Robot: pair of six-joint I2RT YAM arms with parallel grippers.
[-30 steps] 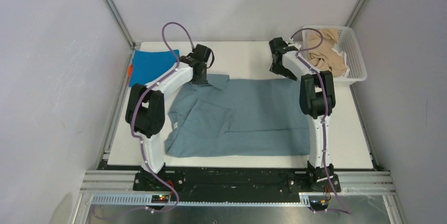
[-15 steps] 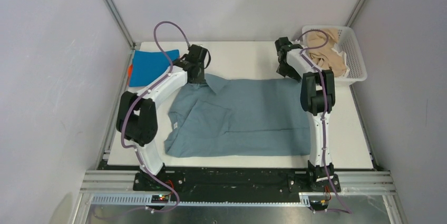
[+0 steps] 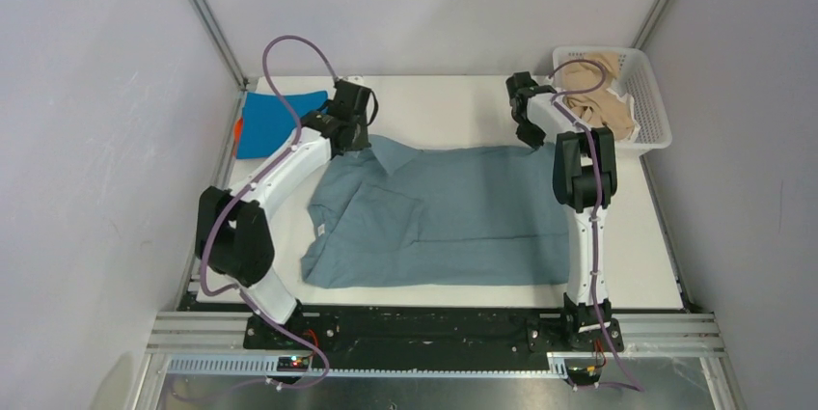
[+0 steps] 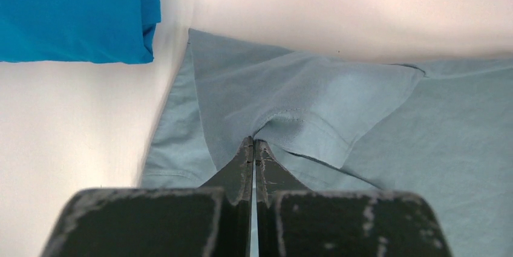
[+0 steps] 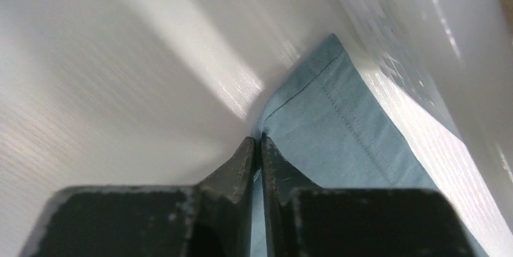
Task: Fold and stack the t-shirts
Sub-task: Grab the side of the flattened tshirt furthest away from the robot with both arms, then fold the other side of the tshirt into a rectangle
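The left gripper (image 4: 254, 147) has its fingers pressed together on a raised flap of the grey-blue t-shirt (image 3: 453, 212), probably a sleeve, at its far left. The right gripper (image 5: 255, 145) is likewise pinched on the stitched far right corner of the same shirt, just beside the white lattice basket (image 3: 658, 119) holding the beige t-shirts (image 3: 598, 96). The shirt lies spread across the middle of the table (image 3: 444, 101), its left side rumpled and doubled over. A folded bright blue t-shirt (image 3: 275, 121) sits at the far left, with an orange t-shirt (image 3: 237, 128) peeking from under it. This looks like the spreading step before folding; next, both arms should move together, keeping the far edge taut.
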